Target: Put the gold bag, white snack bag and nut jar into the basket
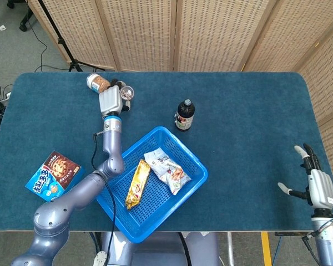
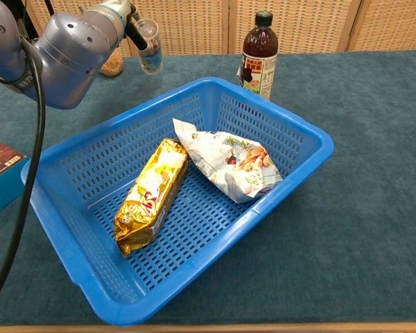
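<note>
the blue basket [image 2: 291, 173] sits on the dark blue table [image 1: 255, 122], near the front edge. the gold bag [image 2: 151, 194] lies inside it on the left side. the white snack bag [image 2: 229, 163] lies inside it too, just beside the gold bag, on the right side.

the nut jar [image 1: 98, 83] is not in the basket. it lies on its side at the back of the table, far from the basket. in the chest view only a bit of it [image 2: 113, 64] shows behind the arm.

the left hand [image 1: 112, 101] is up at the back of the table, right next to the nut jar. its fingers hold a small clear bottle [image 2: 147, 47], not the jar. the bottle is off the table and tilted in the hand.

the right hand [image 1: 317, 185] is far away at the right front edge of the table. its fingers are spread out and it holds nothing.

a dark bottle [image 2: 258, 54] stands up straight just behind the basket. a cookie box [image 1: 54, 178] lies on the table to the left of the basket.
</note>
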